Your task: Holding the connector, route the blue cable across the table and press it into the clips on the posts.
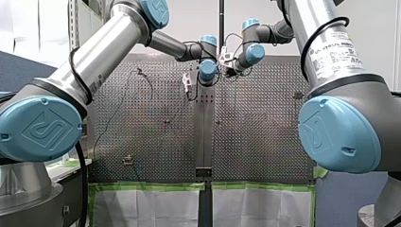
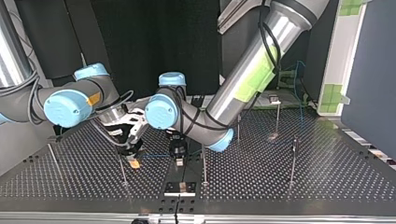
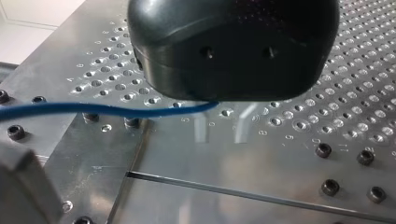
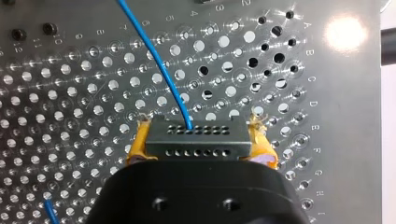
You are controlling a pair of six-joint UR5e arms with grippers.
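My right gripper (image 4: 200,135) is shut on the dark grey connector (image 4: 196,144), with a yellow pad on each end of it. The blue cable (image 4: 159,60) leaves the connector's face and runs off over the perforated table (image 4: 70,93). In the top view, my right gripper (image 2: 134,161) hangs low beside a thin post (image 2: 123,169). From there the cable (image 2: 156,155) runs level to my left gripper (image 2: 179,158), which points down at the table's centre strip. In the left wrist view the cable (image 3: 93,109) passes under the black gripper housing (image 3: 233,46), which hides what is below it.
Several thin posts stand on the table, among them ones at the top view's middle (image 2: 204,167) and right (image 2: 293,158). A small block (image 2: 180,188) sits at the near edge. Bolt heads (image 3: 330,186) dot the plate. Green tape (image 1: 146,187) lines the table's edge in the front view.
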